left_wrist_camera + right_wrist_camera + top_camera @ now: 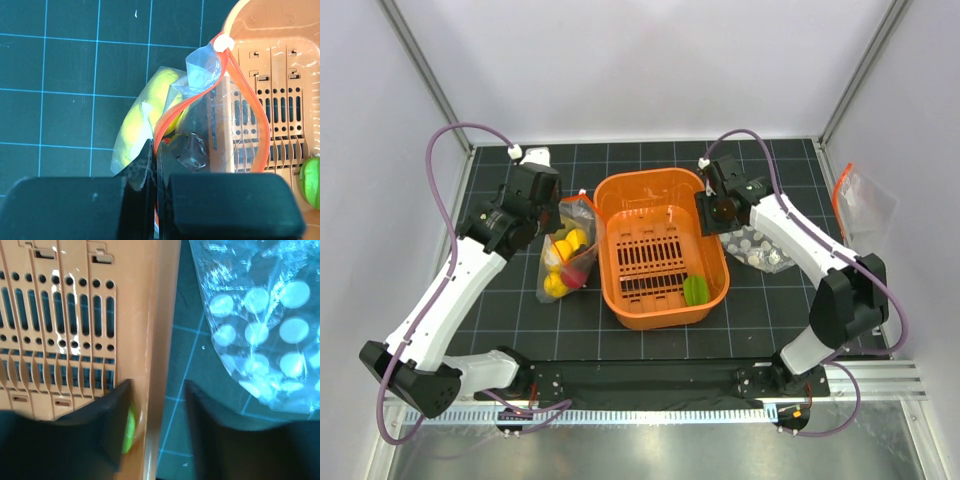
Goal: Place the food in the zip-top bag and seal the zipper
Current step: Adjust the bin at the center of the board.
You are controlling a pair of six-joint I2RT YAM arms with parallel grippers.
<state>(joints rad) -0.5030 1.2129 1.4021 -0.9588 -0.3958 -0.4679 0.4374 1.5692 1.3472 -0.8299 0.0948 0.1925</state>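
The zip-top bag (568,255) lies on the dark gridded counter (570,320) just left of the orange basket (655,315), its open end lifted against the basket's left wall. Through the plastic show several yellow pieces of food (563,250) and one red piece (578,272). The left fingers (142,165) are pinched tight on the bag's orange-red zipper (167,120), gripping one lip. From there the strip runs up and loops round, so the mouth gapes toward the basket.

A green piece (696,290) lies inside the basket at its near right corner, apart from the bag.

The right fingers (95,425) are partly open and hold nothing. They straddle the basket's right wall near its far corner, one finger inside over the slotted floor and the other outside over the counter. A clear bag printed with white dots (757,250) lies just right of the basket, beside the outer finger.
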